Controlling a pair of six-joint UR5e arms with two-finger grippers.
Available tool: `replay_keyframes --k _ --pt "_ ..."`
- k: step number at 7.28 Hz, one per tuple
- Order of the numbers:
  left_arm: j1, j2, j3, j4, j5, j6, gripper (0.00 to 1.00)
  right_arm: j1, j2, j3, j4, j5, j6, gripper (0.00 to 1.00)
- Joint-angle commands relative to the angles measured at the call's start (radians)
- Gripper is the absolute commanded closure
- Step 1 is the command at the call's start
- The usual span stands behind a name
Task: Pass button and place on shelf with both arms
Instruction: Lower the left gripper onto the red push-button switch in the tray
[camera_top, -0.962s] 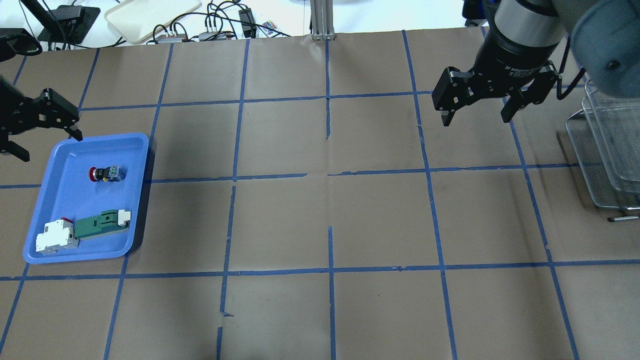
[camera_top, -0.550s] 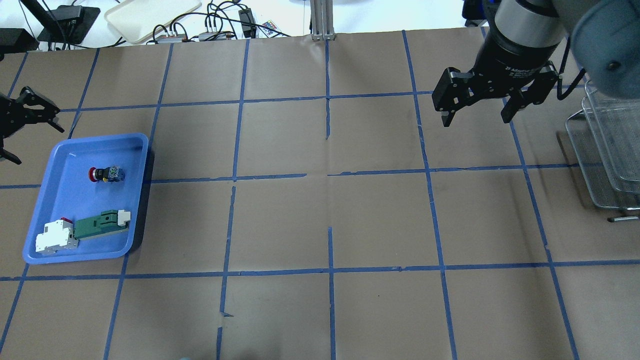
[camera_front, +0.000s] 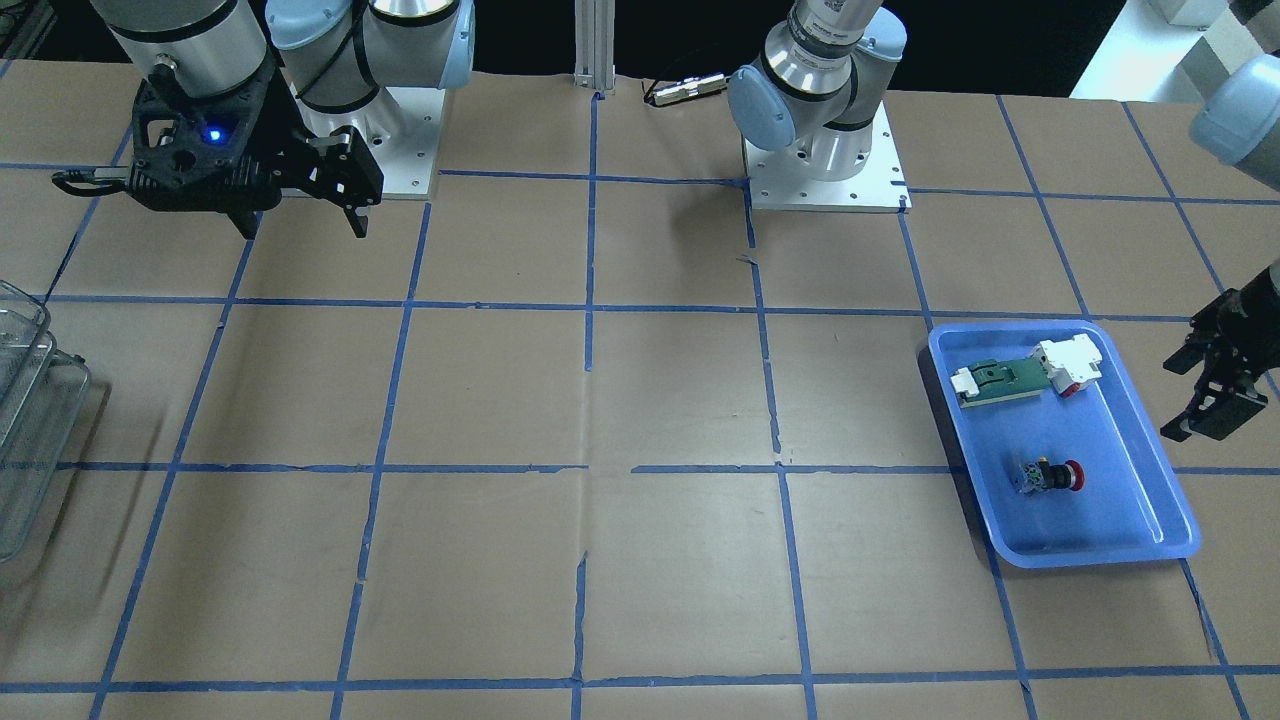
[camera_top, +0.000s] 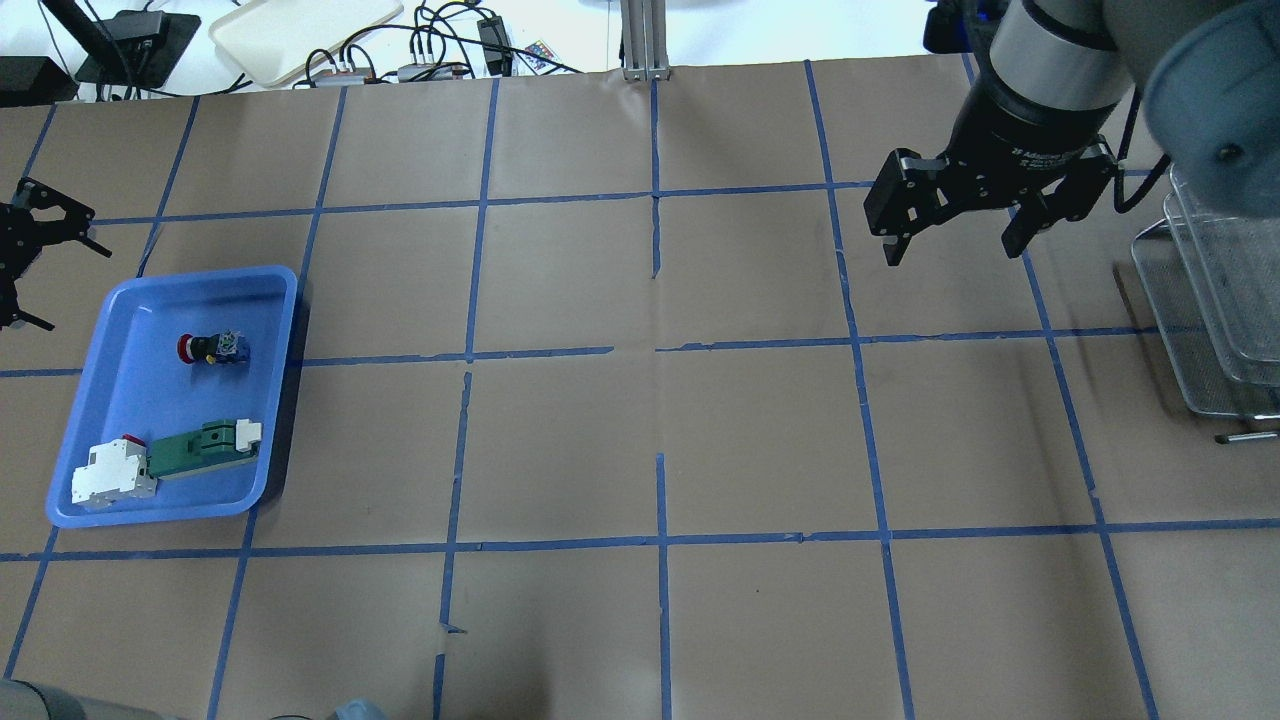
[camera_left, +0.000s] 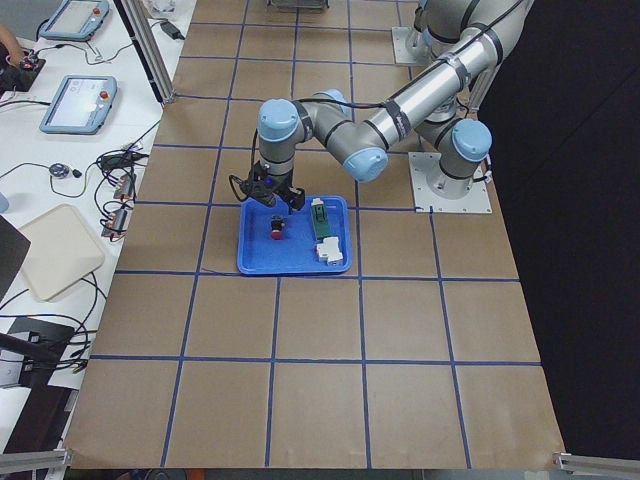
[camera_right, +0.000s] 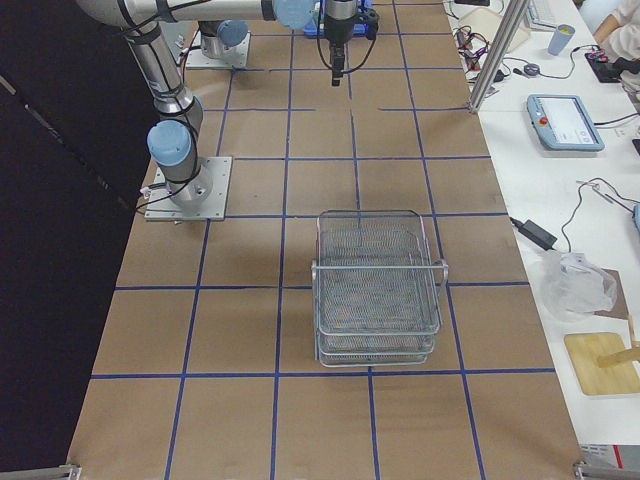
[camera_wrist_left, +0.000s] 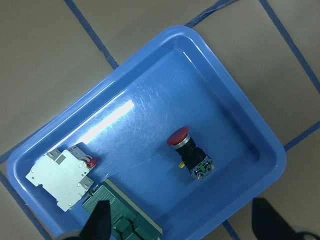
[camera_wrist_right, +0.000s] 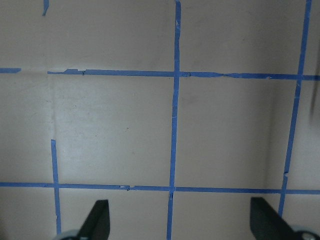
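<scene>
While no handover has begun, the step in hand looks like the first pick.

- Table: brown paper cover with a blue tape grid.
- Flat blue plastic tray (camera_top: 200, 270) sits at 9 o'clock on the table in the overhead view. Silver wire-mesh tiered shelf (camera_right: 378, 213) stands at 3 o'clock, well apart from it.
- Small push-button with red mushroom cap, black collar and grey-blue block (camera_top: 212, 348) lies on its side in the tray's 12 o'clock half, cap pointing to 9 o'clock. It touches nothing but the tray floor.
- Long green-and-white board part (camera_top: 205, 447) and white breaker block with a red lever (camera_top: 112, 478) lie together along the tray's 6 o'clock edge, apart from the button.
- Black left gripper (camera_front: 1172, 402) hovers off the tray's 10 o'clock corner, fingers spread wide, nothing between them.
- Black right gripper (camera_top: 950, 250) hangs over bare paper at 2 o'clock near the shelf, also wide open and empty.

How I would want the pick done:
- In the wrist view the button runs diagonally, cap toward 11 o'clock. The wrist likely needs a turn so the fingers close across that axis.
- Centre over the button before descending, clear of the tray wall.
- Grip the block end, I think, leaving cap and collar exposed for the other arm to take.
</scene>
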Motion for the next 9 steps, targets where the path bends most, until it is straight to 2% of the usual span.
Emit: replay_keyframes --k 1,3,5,9 --pt "0.033 -0.07 -0.007 -0.007 -0.143 -0.15 0.0 0.0 -0.002 0.002 -0.001 -0.001 -0.001 0.0" --pt "0.099 -0.136 0.002 -0.009 -0.239 -0.18 0.0 0.0 -0.002 0.002 -0.001 0.001 -0.001 0.0" --pt "0.099 -0.18 -0.004 -0.007 -0.244 -0.281 0.0 0.0 0.0 0.002 -0.001 0.001 -0.001 0.0" --pt "0.099 -0.269 0.004 -0.006 -0.273 -0.315 0.0 0.0 -0.002 0.002 -0.001 -0.001 0.001 0.0"
